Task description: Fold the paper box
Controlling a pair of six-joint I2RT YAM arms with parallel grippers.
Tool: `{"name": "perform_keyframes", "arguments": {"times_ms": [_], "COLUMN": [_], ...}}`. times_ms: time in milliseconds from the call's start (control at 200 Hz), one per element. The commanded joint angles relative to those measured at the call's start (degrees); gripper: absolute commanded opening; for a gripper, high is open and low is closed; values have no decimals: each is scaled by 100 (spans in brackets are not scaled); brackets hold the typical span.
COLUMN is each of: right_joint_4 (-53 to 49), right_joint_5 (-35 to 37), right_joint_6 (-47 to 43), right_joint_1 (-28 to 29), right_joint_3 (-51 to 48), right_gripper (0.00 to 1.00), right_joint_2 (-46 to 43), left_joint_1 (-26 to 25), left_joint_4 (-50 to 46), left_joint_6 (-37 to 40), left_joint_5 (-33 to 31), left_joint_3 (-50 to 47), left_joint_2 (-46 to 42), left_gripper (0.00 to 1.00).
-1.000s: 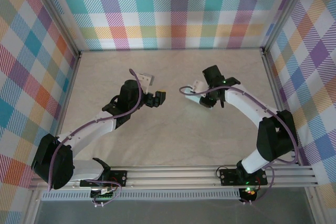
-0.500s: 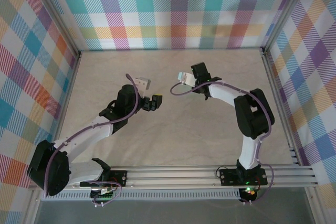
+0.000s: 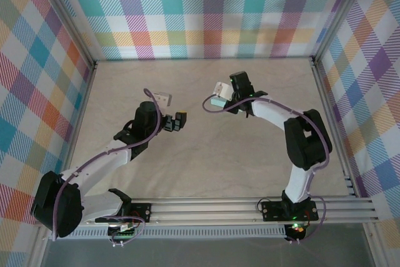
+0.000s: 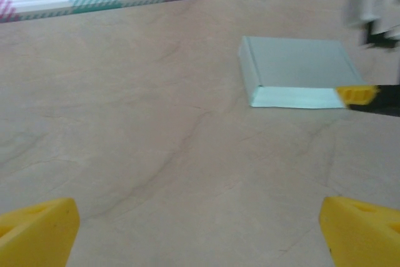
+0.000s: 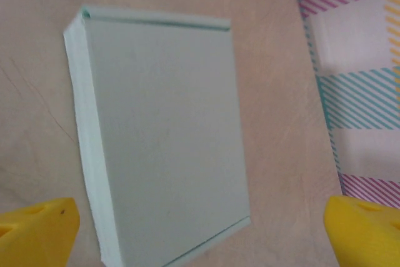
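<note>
- At the near edge, both arm bases are sitting bolted to a metal rail, the left arm reaching forward and right, the right arm bending forward and left.
- The left end effector is hanging over the bare beige worktop with its jaws standing wide apart and holding nothing. In its wrist view its yellow fingertips are showing at the lower corners, with only marbled surface lying between them.
- Farther out and to the right, the paper box is lying flat on the worktop as a closed, shallow, pale mint-green rectangle, well apart from the left end effector.
- In the left wrist view the paper box is resting ahead and to the right, with one yellow fingertip of the right arm sitting at its near right corner; I cannot tell whether it is touching.
- The right end effector is hovering right over the box, jaws spread wide and gripping nothing. In its wrist view the box is lying between the spread fingertips.
- Plaid walls are enclosing the far side.
</note>
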Motion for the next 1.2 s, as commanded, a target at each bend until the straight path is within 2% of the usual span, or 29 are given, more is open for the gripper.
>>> {"name": "perform_keyframes", "arguments": {"times_ms": [0, 100, 175, 300, 350, 455, 620, 705, 770, 860, 915, 1195], "right_joint_4": [-88, 346, 1031, 2002, 2245, 2587, 3695, 3636, 4002, 5000, 5143, 5301], "right_joint_5": [-1048, -2132, -2543, -2278, -2073, -1639, -1585, -1650, -1717, -1842, -1887, -1922], "right_joint_6": [882, 2078, 3066, 4327, 4627, 5197, 5349, 5366, 5360, 5350, 5339, 5327], "right_joint_1": [-186, -613, -1042, -1579, -1789, -2203, -2555, -2598, -2606, -2629, -2654, -2648], "right_joint_3": [-287, -867, -1481, -2597, -3015, -3698, -4267, -4139, -4252, -4558, -4657, -4727], "right_gripper": [100, 100, 100, 100, 100, 100, 100, 100, 100, 100, 100, 100], "right_joint_2": [-672, -1441, -1960, -2649, -2865, -3103, -2665, -2307, -2022, -1633, -1605, -1553], "left_joint_1": [332, 682, 988, 1349, 1457, 1664, 1920, 2089, 2140, 2396, 2526, 2545], "left_joint_4": [28, 68, 107, 574, 957, 1632, 2757, 3472, 3281, 3831, 4204, 4085], "left_joint_6": [97, 89, 62, 258, 518, 546, 605, 507, 608, 410, 346, 374], "left_joint_5": [-91, -441, -723, -1229, -1214, -1058, -553, -218, -110, 72, 279, 343], "left_joint_3": [-183, -387, -569, -1065, -1350, -1754, -1867, -1812, -1556, -1546, -1592, -1574], "left_joint_2": [-270, -391, -547, -702, -693, -515, 474, 1174, 1395, 1945, 2311, 2284], "left_gripper": [100, 100, 100, 100, 100, 100, 100, 100, 100, 100, 100, 100]}}
